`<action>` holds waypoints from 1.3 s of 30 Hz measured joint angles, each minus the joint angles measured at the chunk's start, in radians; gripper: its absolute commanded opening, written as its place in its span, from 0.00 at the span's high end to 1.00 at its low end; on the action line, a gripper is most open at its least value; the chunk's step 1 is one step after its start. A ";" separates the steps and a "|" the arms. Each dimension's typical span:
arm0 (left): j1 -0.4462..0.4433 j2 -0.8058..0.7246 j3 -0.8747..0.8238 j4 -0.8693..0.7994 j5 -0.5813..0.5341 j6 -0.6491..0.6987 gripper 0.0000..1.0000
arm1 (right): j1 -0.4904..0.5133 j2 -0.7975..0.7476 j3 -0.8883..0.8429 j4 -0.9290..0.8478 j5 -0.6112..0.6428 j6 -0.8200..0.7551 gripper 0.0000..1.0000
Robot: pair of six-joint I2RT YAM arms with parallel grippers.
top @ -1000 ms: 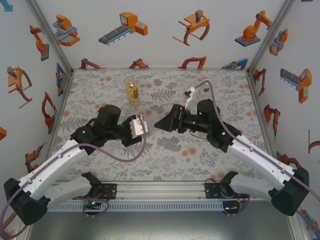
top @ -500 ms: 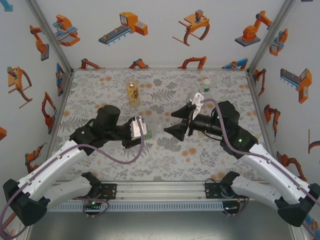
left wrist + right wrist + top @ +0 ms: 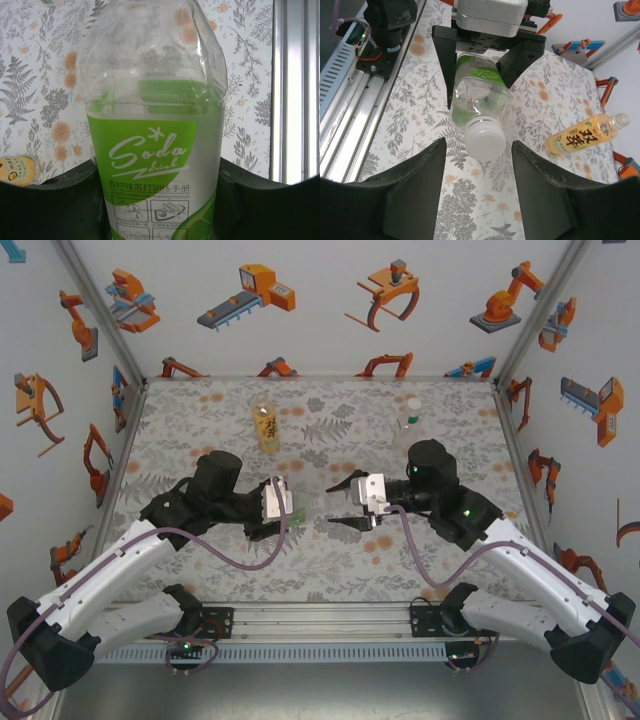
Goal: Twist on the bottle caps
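Tall amber-yellow labelled plastic bottle (image 3: 265,428) at the back looks capped, our left gripper (image 3: 481,82) is clamped on the clear green-label soda bottle (image 3: 150,165), and its white round plastic cap (image 3: 484,142) sits between our right gripper (image 3: 338,505)'s spread jaws without touching them, so we reckon tightening's left.

One camera sits high behind my bases, looking down across the table (image 3: 330,410). My left wrist view crowds the green-label bottle (image 3: 155,150) side-on; my right wrist meets the same bottle neck-first (the amber bottle (image 3: 585,134) shows in all three).
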 measured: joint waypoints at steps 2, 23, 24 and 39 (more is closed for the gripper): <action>0.000 0.000 0.000 -0.002 0.001 0.000 1.00 | 0.001 0.004 0.000 0.004 -0.001 -0.015 0.51; -0.001 -0.001 0.000 -0.017 0.001 0.008 1.00 | 0.008 0.043 0.000 0.021 -0.011 -0.039 0.64; -0.001 -0.001 0.000 -0.017 0.001 0.008 1.00 | 0.008 0.043 0.000 0.021 -0.011 -0.039 0.67; -0.001 -0.012 0.000 -0.033 0.003 0.015 1.00 | 0.012 0.038 -0.033 0.117 0.006 0.223 1.00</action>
